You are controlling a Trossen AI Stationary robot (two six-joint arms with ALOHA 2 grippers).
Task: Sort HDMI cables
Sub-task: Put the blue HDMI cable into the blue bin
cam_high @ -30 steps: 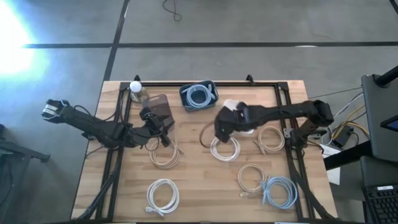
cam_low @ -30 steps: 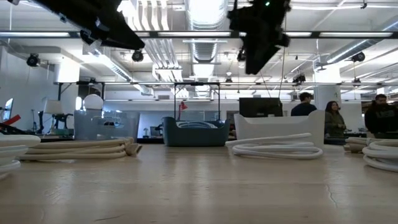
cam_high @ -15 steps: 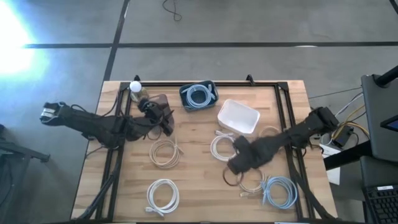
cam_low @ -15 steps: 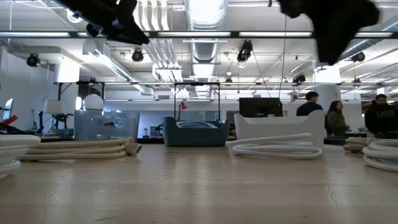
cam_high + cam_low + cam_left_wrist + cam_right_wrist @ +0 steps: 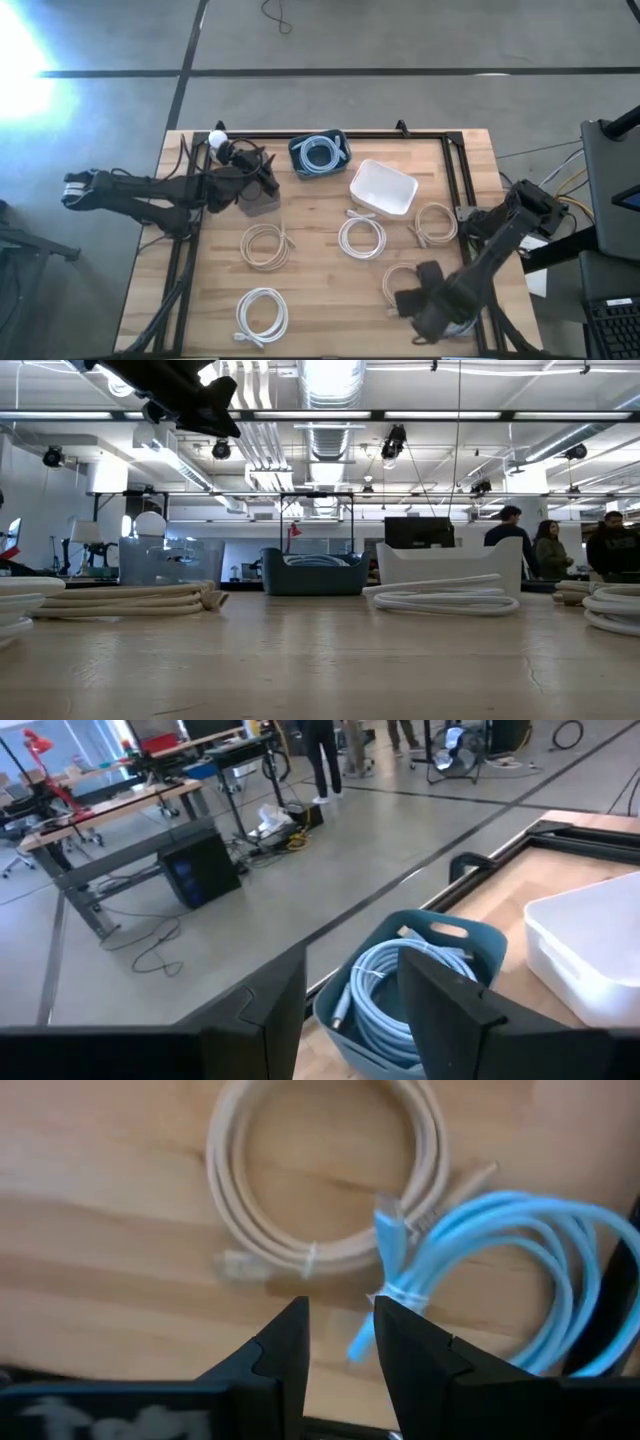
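Observation:
Several small cable coils lie flat on the wooden table. One light blue coil sits in the blue bin, also in the left wrist view. My left gripper is open and hovers left of that bin. My right gripper is open above the near right part of the table. A beige coil and a light blue coil lie side by side on the wood beyond its fingers.
Other coils: beige, white, beige, white. A white bin stands beside the blue one, and a clear box lies under my left gripper. A black frame runs along the table's edges. People stand far behind.
My right gripper has swept from beside the white bin across the table's middle toward the near right corner, and now hangs over the beige and light blue coils there. My left gripper has moved toward the far edge, over the clear box. No coil has moved.

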